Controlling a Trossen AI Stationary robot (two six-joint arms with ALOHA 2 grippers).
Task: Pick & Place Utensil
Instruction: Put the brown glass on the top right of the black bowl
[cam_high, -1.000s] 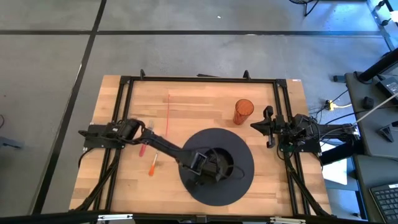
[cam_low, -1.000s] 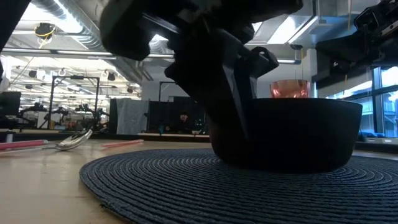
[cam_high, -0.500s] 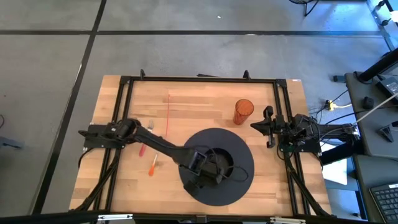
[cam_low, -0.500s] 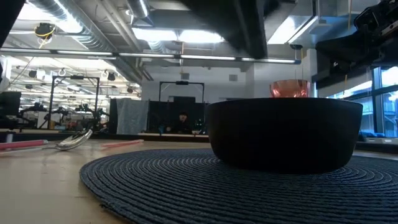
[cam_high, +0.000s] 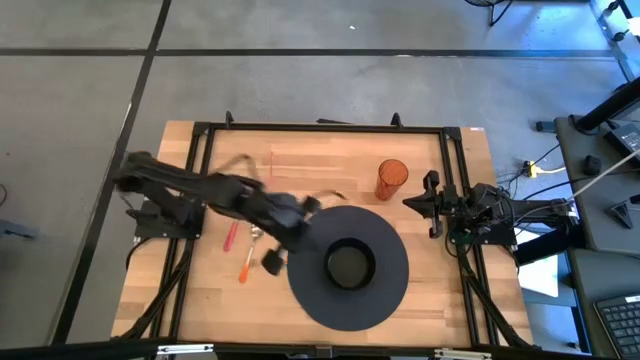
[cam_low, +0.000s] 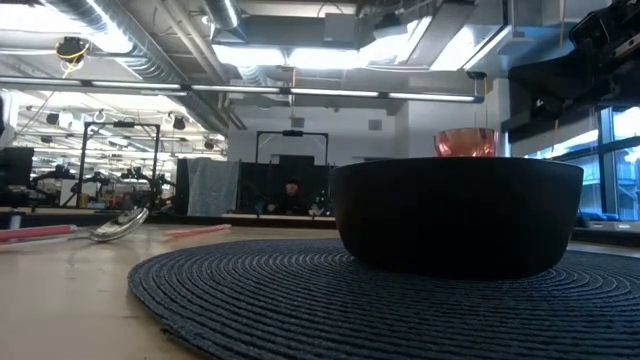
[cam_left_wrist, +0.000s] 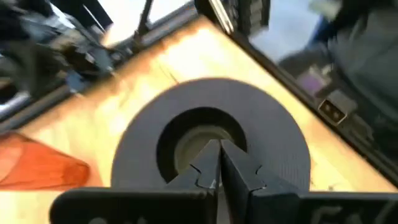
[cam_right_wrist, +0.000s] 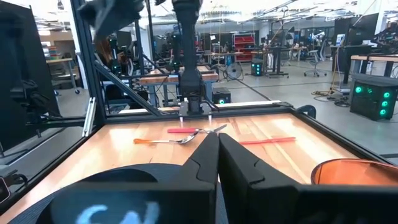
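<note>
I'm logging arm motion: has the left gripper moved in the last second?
Yes. The left gripper has pulled off the black bowl and now sits high over the edge of the round mat, nearer the utensils.

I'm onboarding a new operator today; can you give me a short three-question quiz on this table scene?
1. True or false: the black bowl sits on the round dark placemat.
2. Which thing stands nearest the right gripper? A) the orange cup B) the orange-handled utensil C) the red-handled utensil
3. Fill in: seen from the left wrist, the left gripper has its fingers closed and holds ____.

Key: 1 true; 2 A; 3 nothing.
</note>
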